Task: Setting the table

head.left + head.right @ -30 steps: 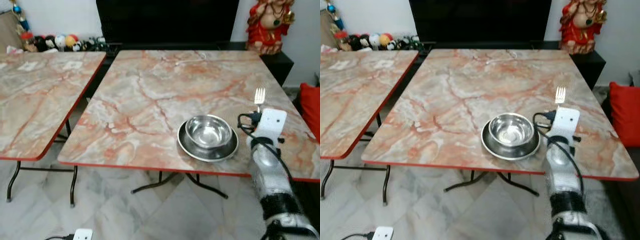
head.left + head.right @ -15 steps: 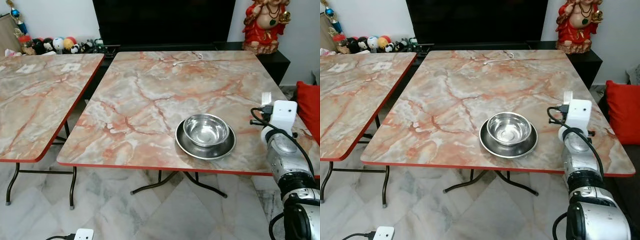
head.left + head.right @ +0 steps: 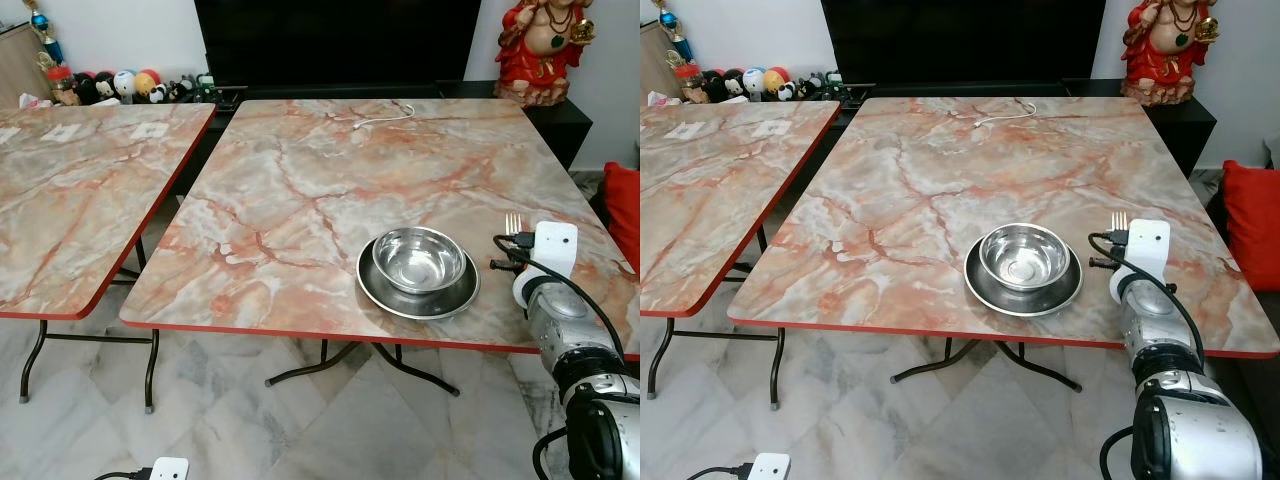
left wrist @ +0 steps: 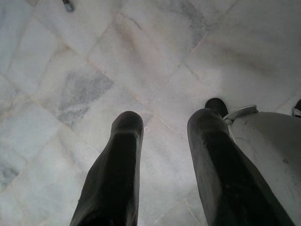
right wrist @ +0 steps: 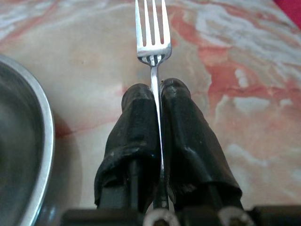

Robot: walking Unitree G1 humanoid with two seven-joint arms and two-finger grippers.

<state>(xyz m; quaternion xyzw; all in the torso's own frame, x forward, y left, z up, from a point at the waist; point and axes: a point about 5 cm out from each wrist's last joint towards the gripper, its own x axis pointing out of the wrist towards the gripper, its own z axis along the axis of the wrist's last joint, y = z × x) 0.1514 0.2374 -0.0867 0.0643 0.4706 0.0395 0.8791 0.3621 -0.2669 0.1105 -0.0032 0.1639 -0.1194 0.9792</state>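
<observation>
Right of the steel bowl [image 3: 418, 260], right gripper [image 5: 157, 96] clenched on fork [image 5: 152, 35], handle along fingers, tines pointing away over table [image 3: 300, 200].

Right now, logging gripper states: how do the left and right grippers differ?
The right gripper is shut on a fork over the marble table, beside the steel plate; the left gripper is open, holds nothing and hangs over the floor tiles. Both have two black fingers.
</observation>
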